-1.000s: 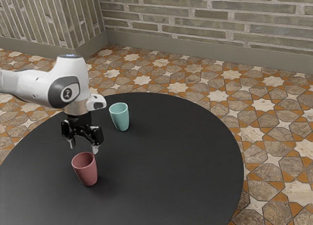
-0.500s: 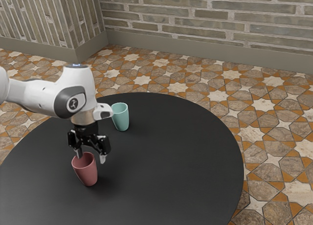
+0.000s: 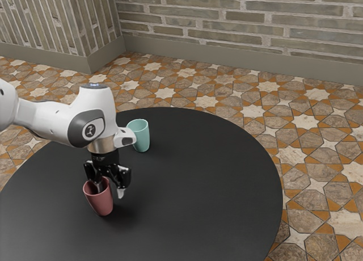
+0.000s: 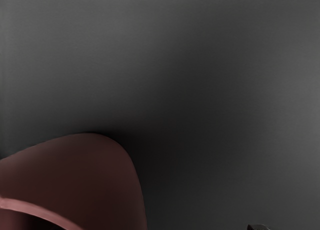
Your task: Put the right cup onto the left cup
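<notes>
At the exterior view's left, our white-and-black robot arm (image 3: 91,123) reaches over a round black table (image 3: 210,187). Our black 2-finger gripper (image 3: 110,189) is open, 1 finger at the mouth of an upright, tapered, dusty-red cup (image 3: 101,202), the other beyond its rim. Farther off, we see an upright, tapered, mint-green cup (image 3: 140,137), near a floor of star-patterned tiles (image 3: 306,122) and a grey-brown brick wall (image 3: 244,22).

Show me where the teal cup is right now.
The teal cup stands on the black table, beyond the red cup, slightly toward the exterior view's right.

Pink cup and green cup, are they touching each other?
Apart. The exterior view shows black table between the pink cup and the green cup.
</notes>
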Controlling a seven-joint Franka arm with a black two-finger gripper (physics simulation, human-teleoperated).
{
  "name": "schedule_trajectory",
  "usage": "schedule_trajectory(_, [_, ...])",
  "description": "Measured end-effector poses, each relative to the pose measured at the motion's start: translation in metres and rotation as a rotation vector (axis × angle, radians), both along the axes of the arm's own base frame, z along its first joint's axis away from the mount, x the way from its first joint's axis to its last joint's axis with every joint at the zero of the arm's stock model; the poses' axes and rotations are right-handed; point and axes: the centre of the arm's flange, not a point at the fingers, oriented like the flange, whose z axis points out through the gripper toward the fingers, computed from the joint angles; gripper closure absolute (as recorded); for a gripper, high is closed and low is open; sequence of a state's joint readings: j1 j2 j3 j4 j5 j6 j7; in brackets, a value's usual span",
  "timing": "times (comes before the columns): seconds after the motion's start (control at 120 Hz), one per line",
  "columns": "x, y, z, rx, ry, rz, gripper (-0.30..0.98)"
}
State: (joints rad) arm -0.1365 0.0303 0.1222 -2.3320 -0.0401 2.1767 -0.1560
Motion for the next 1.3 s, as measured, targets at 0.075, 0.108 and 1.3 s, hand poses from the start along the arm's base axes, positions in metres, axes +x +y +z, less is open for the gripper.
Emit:
schedule_trajectory(0.075, [0.001,0.006,-0.001,0.002,-0.003,0.016,0.43])
schedule_trajectory(0.108, [0.001,0.010,-0.001,0.003,-0.004,0.024,0.49])
schedule_trajectory(1.3, [0.142,0.047,0.154,0.102,-0.129,-0.007,0.78])
